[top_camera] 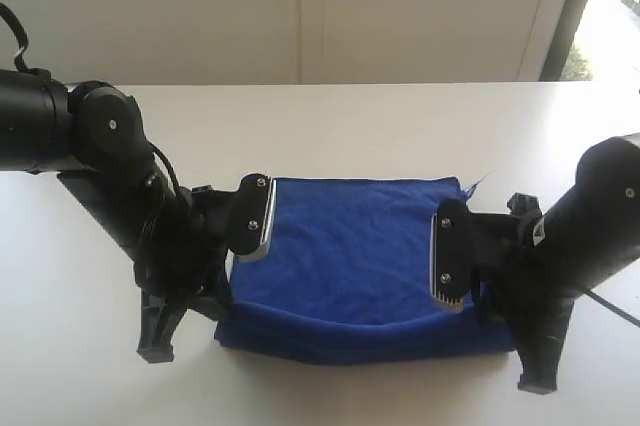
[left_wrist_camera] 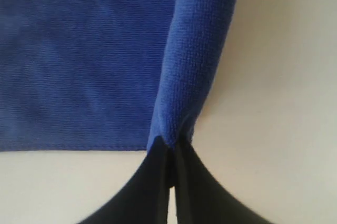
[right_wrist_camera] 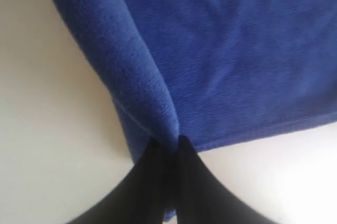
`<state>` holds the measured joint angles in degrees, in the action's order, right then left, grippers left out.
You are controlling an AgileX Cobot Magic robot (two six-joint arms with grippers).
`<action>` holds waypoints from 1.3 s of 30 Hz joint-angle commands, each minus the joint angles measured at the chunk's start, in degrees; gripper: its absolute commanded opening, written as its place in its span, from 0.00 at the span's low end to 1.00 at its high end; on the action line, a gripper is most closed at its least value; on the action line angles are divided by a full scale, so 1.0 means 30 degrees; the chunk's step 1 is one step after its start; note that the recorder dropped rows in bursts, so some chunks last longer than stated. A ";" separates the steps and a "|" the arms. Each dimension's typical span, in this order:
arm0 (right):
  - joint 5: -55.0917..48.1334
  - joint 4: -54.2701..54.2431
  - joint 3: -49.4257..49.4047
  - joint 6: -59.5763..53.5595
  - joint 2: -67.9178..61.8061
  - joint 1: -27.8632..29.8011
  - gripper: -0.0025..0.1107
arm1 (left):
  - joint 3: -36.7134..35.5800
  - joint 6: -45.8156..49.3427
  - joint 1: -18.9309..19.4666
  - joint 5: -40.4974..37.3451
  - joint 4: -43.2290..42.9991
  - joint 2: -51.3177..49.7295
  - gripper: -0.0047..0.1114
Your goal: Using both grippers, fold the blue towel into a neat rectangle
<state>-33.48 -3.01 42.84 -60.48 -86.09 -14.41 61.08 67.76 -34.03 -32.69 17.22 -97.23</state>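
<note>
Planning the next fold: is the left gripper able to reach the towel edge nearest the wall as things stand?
Probably not yet: the left gripper is shut on a pinched-up fold at the side of the blue towel. Nothing else seems to block the way.

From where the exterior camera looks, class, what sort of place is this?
Probably a robotics lab or test bench: a white table, the left gripper and right gripper each pinching a blue towel, with plain wall panels and a window behind.

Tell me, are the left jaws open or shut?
Shut. The left jaws meet tip to tip, pinching up a ridge of the blue towel.
</note>
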 commanded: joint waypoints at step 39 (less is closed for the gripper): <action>0.8753 0.6596 0.6453 0.7743 -0.8360 0.2538 0.02 | 0.3232 0.0054 0.0683 1.7897 -0.0411 -0.7061 0.04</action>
<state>-8.18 16.77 61.36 -37.43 -110.14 -7.25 69.70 68.08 -32.07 20.95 15.54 -117.37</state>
